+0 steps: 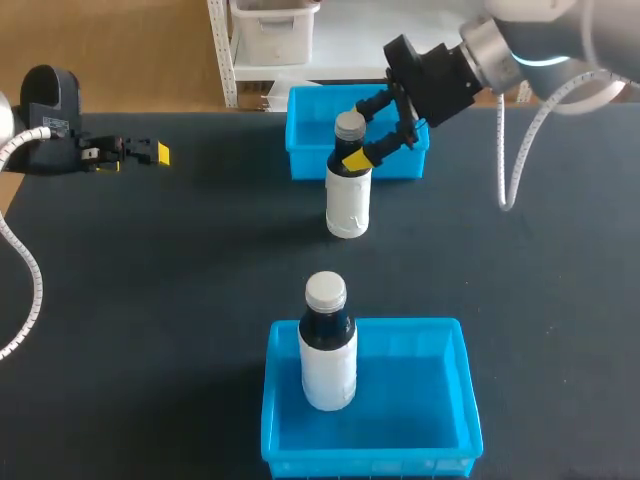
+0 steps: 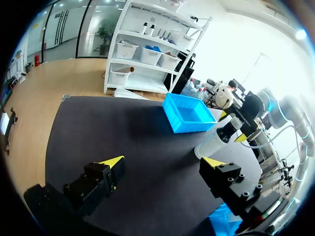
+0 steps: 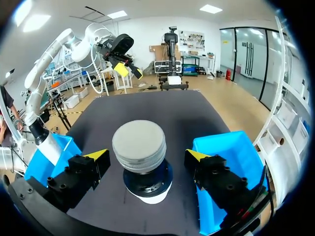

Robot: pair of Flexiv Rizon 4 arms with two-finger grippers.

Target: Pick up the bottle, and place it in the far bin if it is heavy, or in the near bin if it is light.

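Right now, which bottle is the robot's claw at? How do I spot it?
Find the far bin at the back of the table. In front of it, on the table, stands a white bottle between the open fingers of the right gripper. Unlike the white-capped bottle inside the near bin, its cap is grey.

You have two bottles (image 1: 348, 200) (image 1: 328, 365), two blue bins (image 1: 305, 140) (image 1: 465, 400) and two tools (image 1: 360, 132) (image 1: 155, 151) at one table (image 1: 150, 300).

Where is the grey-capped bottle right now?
In the head view, the grey-capped bottle stands upright on the table just in front of the far bin, with the open right end effector around its top.
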